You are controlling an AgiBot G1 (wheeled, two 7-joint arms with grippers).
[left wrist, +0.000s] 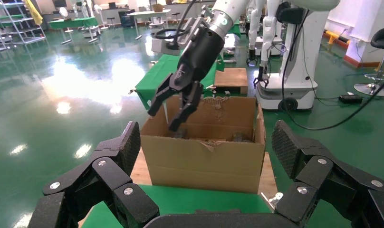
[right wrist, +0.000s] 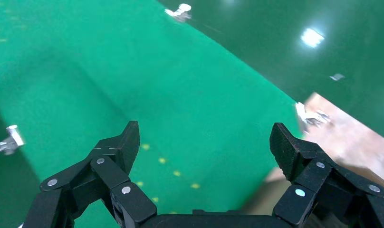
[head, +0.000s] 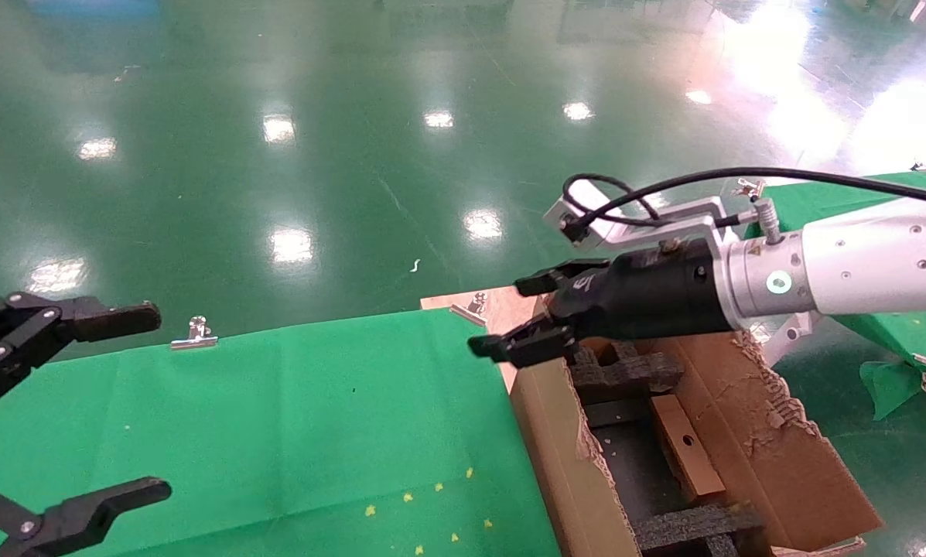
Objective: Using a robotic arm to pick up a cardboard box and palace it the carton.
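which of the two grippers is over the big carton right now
The right gripper, open and empty, on the white arm, hangs over the carton. The left gripper is over the green cloth.

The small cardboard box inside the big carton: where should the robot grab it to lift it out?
Probably across its two long edges, mid-length, from straight above. The cardboard box is narrow and flat, hemmed in by the carton walls and black foam, leaving only the top free. The open right pincer hovers nearest.
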